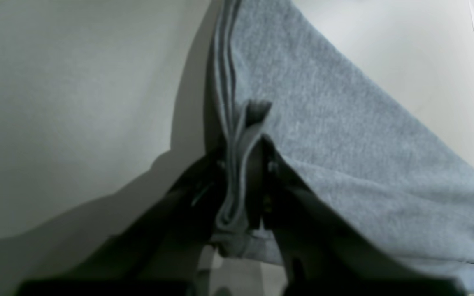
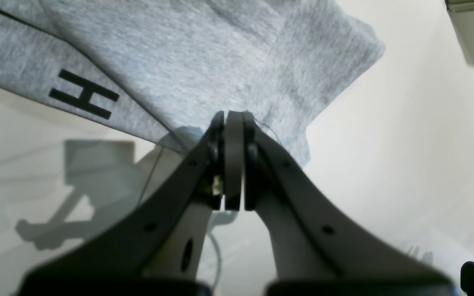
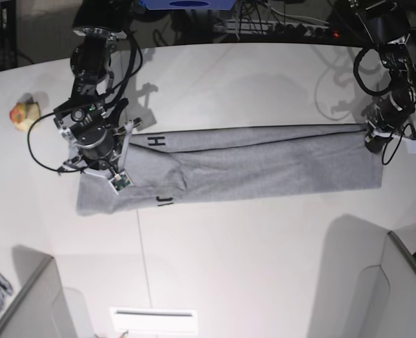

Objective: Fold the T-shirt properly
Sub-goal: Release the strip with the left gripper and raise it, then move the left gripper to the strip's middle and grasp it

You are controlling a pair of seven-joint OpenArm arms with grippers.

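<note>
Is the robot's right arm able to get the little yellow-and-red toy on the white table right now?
Probably not yet. The right gripper is shut on nothing, so it must open first. The toy sits apart, with bare table between.

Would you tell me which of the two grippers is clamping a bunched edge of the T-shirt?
The left gripper: folded layers of the T-shirt show between its fingers. The right gripper shows none.

From my right wrist camera I see the right gripper [image 2: 233, 123] with its jaws pressed together, holding nothing, above the grey T-shirt [image 2: 204, 61]. A black letter H [image 2: 84, 100] shows on the cloth above the white table [image 2: 405, 164].
</note>
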